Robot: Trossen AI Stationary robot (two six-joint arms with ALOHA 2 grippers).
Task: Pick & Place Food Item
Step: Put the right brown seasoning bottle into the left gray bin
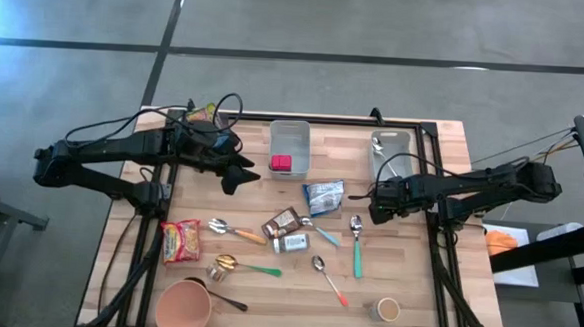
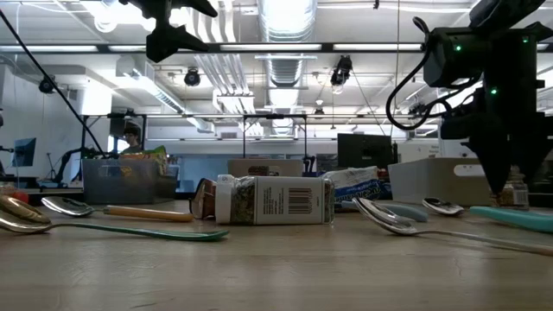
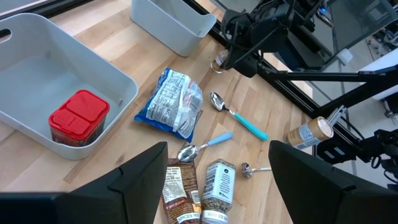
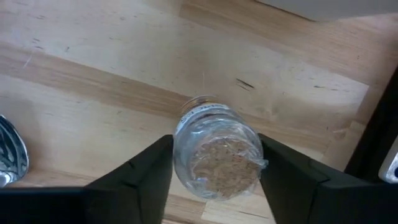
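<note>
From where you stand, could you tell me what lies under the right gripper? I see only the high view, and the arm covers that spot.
Observer: The right gripper points down over a small clear jar of tan granules, as the right wrist view shows.
Operator: Thank you. Is that jar standing or lying?
Observer: It stands upright on the light wooden table, beside the grey bin.
Operator: And is the left gripper carrying anything?
Observer: No. The left gripper is open and empty, raised well above the table.
</note>
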